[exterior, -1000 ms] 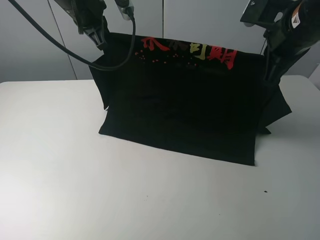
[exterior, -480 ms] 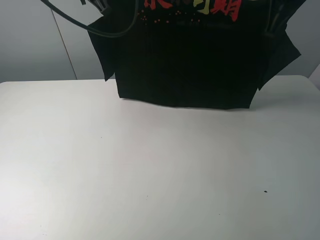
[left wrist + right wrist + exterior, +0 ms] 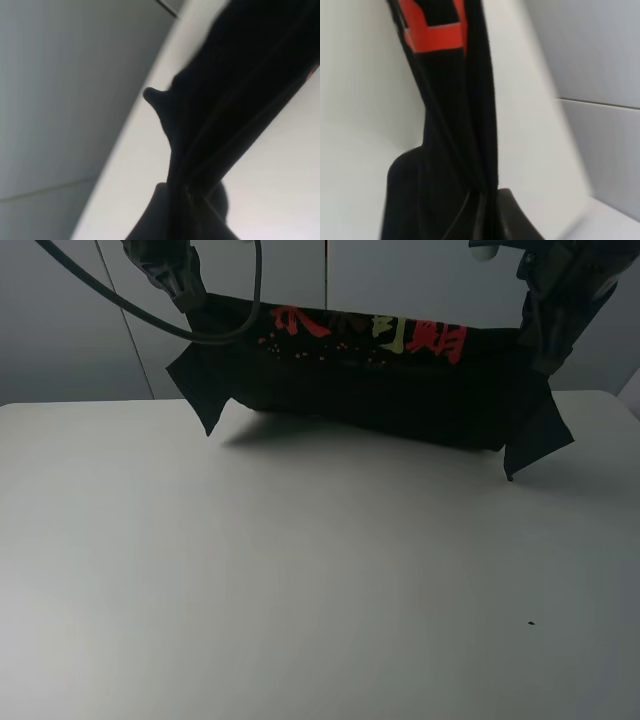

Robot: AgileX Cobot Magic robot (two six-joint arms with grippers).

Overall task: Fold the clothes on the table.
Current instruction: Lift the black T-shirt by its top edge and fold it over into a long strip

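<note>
The black T-shirt (image 3: 390,400) hangs in the air over the far part of the white table (image 3: 300,590), stretched sideways between the two grippers. The left gripper (image 3: 188,295) is clamped on the shirt's upper left corner; the left wrist view shows its fingers (image 3: 155,215) pinched on bunched black cloth. The right gripper (image 3: 545,335) is clamped on the upper right corner, and the right wrist view likewise shows cloth nipped between closed fingers. The cloth hangs in doubled layers, with red and yellow characters along the top band facing the high camera. A sleeve point droops at each end. The lower edge appears clear of the table, casting a shadow beneath it. A black cable (image 3: 120,305) loops across the left corner. Grey wall panels (image 3: 60,330) stand behind. A small dark speck (image 3: 530,622) lies on the near right of the table.
</note>
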